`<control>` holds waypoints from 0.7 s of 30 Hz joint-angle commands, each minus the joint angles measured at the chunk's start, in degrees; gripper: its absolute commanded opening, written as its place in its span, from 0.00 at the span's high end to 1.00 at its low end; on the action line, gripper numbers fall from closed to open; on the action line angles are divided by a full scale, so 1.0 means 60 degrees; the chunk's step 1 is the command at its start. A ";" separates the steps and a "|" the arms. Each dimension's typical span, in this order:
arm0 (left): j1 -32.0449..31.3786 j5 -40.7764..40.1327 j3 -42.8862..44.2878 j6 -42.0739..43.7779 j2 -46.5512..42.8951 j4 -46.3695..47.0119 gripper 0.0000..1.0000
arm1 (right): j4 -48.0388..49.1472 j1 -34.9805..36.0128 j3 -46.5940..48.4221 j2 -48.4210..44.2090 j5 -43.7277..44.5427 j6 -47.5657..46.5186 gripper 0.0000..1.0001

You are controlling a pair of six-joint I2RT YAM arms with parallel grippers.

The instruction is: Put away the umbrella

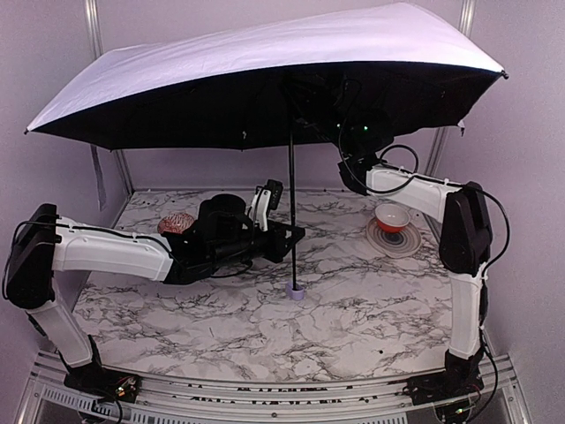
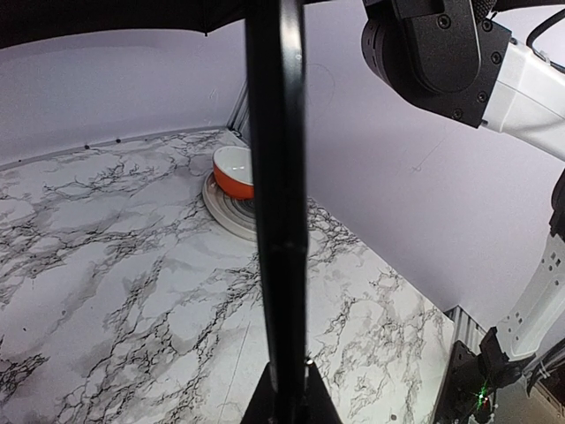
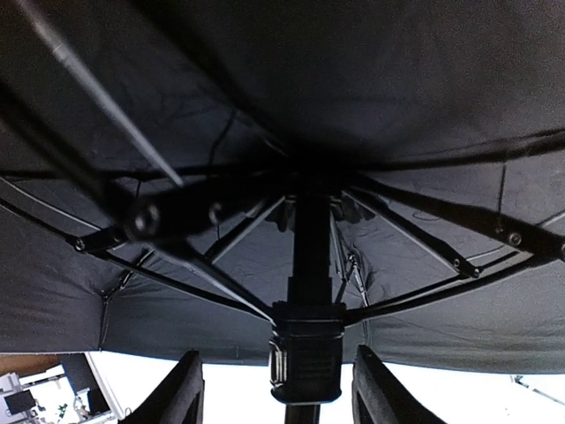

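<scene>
The umbrella (image 1: 265, 62) stands open over the table, pale lavender outside and black inside. Its thin black shaft (image 1: 291, 203) runs down to a small lavender handle (image 1: 297, 293) resting on the marble. My left gripper (image 1: 291, 237) is shut on the shaft low down; in the left wrist view the shaft (image 2: 278, 177) rises from between the fingers (image 2: 311, 399). My right gripper (image 1: 331, 110) is up under the canopy, open. In the right wrist view its fingers (image 3: 184, 393) flank the black runner (image 3: 305, 353) on the shaft, with a gap on each side. Ribs spread out above it.
A red-and-white bowl (image 1: 391, 216) sits on a grey plate (image 1: 397, 244) at the back right, also seen as the bowl (image 2: 231, 170) in the left wrist view. A pinkish round object (image 1: 176, 223) lies behind the left arm. Pale walls close in the back and sides.
</scene>
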 commanded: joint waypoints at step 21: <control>-0.0182 -0.0394 0.0332 0.0670 -0.0192 0.0517 1.00 | 0.0467 0.0076 -0.0156 -0.0061 0.0915 0.0212 0.55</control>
